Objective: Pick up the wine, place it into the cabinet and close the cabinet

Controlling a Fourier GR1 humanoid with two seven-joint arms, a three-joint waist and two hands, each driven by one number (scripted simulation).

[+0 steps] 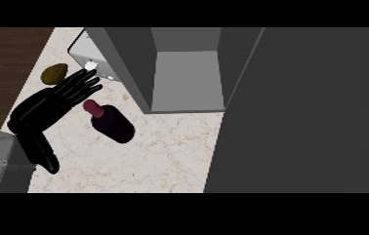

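The left hand (45, 107) comes in from the lower left corner, black against the pale marbled bench (166, 156), with a bit of grey forearm (10, 161) showing at the edge. Its fingers (81, 85) are straight and slightly fanned, pointing up and to the right, and they hold nothing. The fingertips reach the lower corner of a pale grey boxy thing (86, 48) at the back of the bench, close to a small white knob (91, 65) on it. I cannot say what the box is.

The wine bottle (114, 124) is on the bench just below those fingers, near them but apart. It is very dark, with a maroon cap (92, 106) at the end nearest the hand. From this steep angle I cannot tell whether it stands upright or leans. I cannot make out any label or writing on it.

To the right of the bottle stands the cabinet (133, 68), grey and open, its lighter inside (187, 78) showing. A broad dark grey panel (296, 112), which looks like its door, fills the right side of the view. A small olive-brown lump (54, 73) sits on the bench to the left of the fingers. Past the bench's far left edge there is dark wood (22, 48).
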